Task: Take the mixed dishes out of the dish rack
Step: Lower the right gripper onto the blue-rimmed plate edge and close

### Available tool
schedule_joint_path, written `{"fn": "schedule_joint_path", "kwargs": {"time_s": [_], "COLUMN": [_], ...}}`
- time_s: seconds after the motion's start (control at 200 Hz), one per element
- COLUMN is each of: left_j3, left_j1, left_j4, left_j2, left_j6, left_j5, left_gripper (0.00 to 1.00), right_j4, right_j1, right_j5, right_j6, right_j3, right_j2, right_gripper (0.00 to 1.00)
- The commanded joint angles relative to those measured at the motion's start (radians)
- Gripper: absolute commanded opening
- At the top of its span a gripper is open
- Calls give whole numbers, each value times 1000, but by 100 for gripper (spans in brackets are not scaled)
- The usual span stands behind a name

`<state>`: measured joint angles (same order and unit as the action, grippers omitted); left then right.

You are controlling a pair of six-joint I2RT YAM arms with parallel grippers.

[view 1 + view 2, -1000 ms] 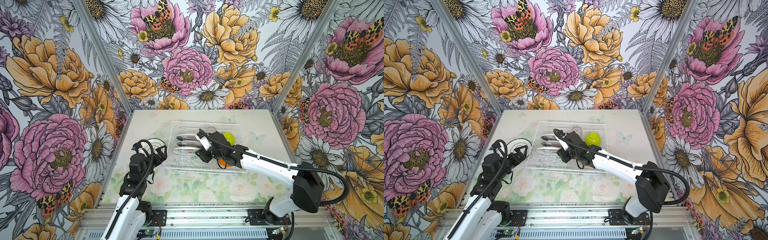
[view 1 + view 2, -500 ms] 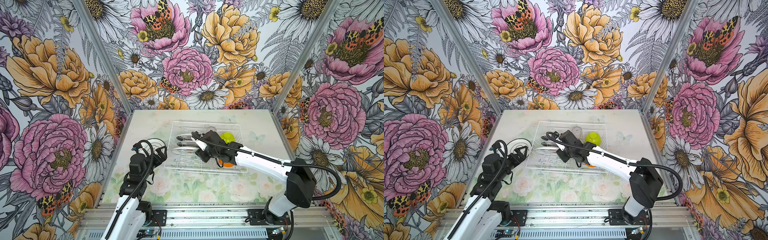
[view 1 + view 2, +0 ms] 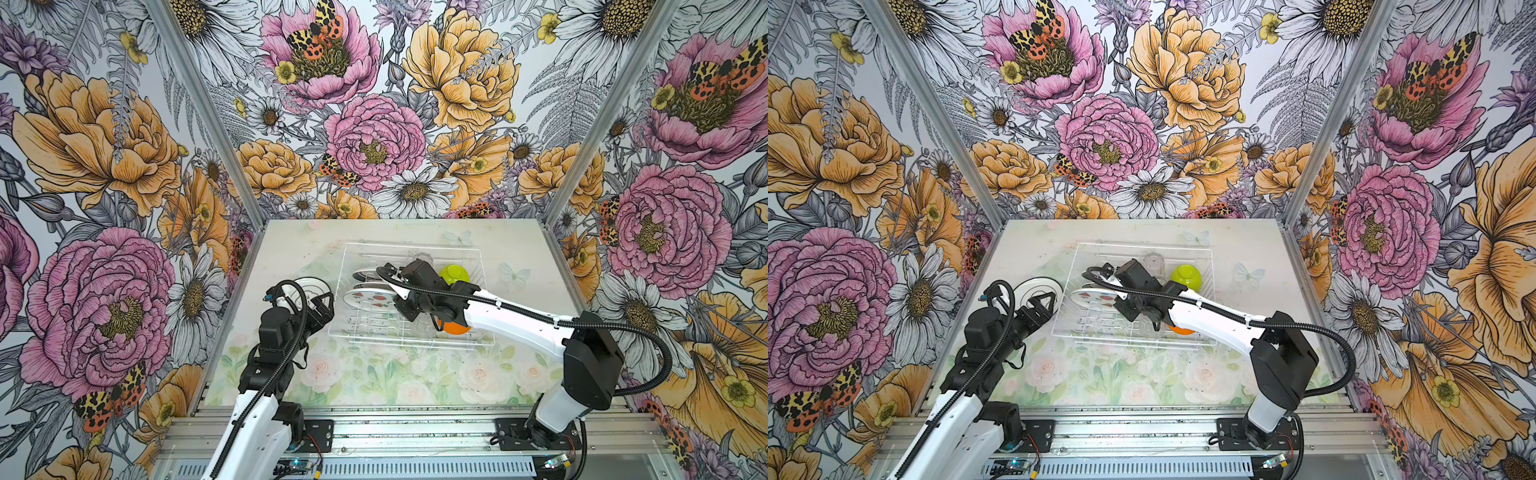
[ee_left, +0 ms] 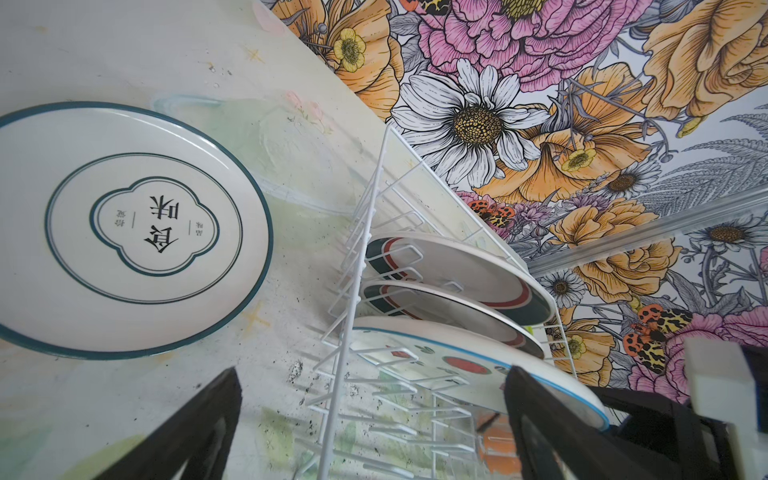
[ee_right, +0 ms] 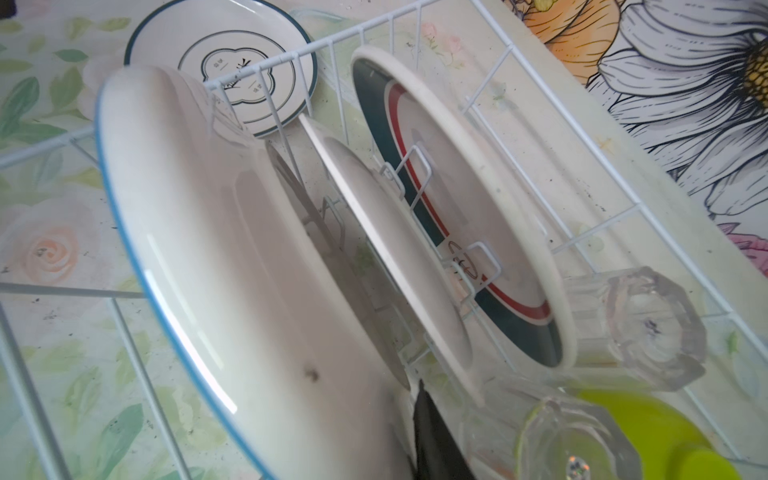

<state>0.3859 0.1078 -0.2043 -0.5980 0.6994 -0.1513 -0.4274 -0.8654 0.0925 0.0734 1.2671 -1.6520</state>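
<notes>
The white wire dish rack point(image 3: 415, 245) point(image 3: 1142, 245) holds three upright plates, clear tumblers point(image 5: 640, 328), a lime-green bowl point(image 3: 454, 274) and an orange bowl point(image 3: 455, 328). My right gripper point(image 3: 397, 297) reaches into the rack and is shut on the rim of the watermelon plate point(image 3: 368, 298) point(image 5: 232, 249), which leans face-up. One black finger point(image 5: 436, 440) presses its back; the other is hidden behind the plate. Two teal-and-red rimmed plates point(image 4: 457, 262) stand behind it. My left gripper point(image 3: 322, 301) point(image 4: 374, 436) hangs open just left of the rack.
A white plate with a teal rim and black characters point(image 4: 124, 232) point(image 3: 311, 284) lies flat on the table left of the rack, beside the left gripper. Flowered walls close in the table on three sides. A metal rail runs along the front edge.
The right gripper moved left and deeper among the plates and closed on the watermelon plate, which has tipped so its printed face shows. The left arm stayed still.
</notes>
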Motion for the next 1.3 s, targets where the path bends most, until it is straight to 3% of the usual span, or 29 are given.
{"fn": "schedule_joint_path", "kwargs": {"time_s": [0.0, 0.285, 0.831, 1.296], "left_j3": [-18, -33, -39, -13], "left_j1": [9, 14, 38, 66], "left_j4": [19, 32, 43, 60], "left_j2": [-3, -3, 0, -25], "left_j6": [4, 24, 37, 43], "left_j5": [-13, -23, -19, -11], "left_gripper": [99, 99, 98, 99], "right_j4": [-30, -30, -27, -3], "right_j1": [-17, -17, -2, 61], "right_j5": [-26, 109, 261, 209], "right_j6": [-31, 8, 35, 5], "right_j3": [17, 7, 8, 36], "right_j2": [-5, 18, 40, 162], "right_gripper": [20, 0, 0, 0]}}
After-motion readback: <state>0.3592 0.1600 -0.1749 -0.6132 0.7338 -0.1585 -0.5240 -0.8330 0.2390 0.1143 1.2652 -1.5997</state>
